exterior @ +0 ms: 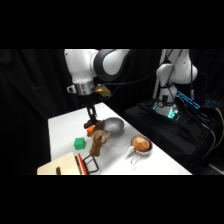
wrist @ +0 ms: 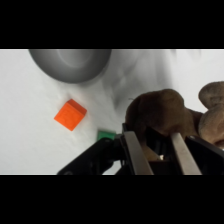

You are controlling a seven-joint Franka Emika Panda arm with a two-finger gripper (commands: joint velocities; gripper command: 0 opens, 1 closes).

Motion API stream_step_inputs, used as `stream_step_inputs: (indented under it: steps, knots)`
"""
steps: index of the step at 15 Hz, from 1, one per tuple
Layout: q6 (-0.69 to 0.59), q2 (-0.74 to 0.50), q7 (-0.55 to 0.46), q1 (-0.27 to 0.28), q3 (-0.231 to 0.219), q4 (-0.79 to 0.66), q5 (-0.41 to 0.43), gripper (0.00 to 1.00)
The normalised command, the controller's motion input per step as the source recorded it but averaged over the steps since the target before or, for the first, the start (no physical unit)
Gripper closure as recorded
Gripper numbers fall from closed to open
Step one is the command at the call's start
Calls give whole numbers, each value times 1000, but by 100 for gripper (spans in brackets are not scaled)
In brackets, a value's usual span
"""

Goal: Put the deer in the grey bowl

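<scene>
Two metal fingers (wrist: 135,155) of the gripper (wrist: 156,152) are seen closest in the wrist view, clamped on the brown deer (wrist: 160,112), which is held between them. From the side, the deer (exterior: 97,141) is seen hanging under the gripper (exterior: 91,125) near the middle of the white table (exterior: 65,125), just in front of the grey bowl (exterior: 114,127), which is not touched by it. An orange block (wrist: 70,114) and a green block (exterior: 79,143) are set on the table near the bowl, and a cup (exterior: 140,145) with a brown inside is placed toward the right edge.
</scene>
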Motion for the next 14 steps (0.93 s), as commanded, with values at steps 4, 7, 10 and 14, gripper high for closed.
stream_step_inputs:
  steps: [4,7,10,14]
  knots:
    - [-104,-536,74,2,-68,-337,-155,93]
    - [15,-484,1,-58,-56,-446,-108,93]
    - [106,-408,-53,-94,-62,-488,-79,94]
    - [178,-264,-108,-107,-68,-430,-51,94]
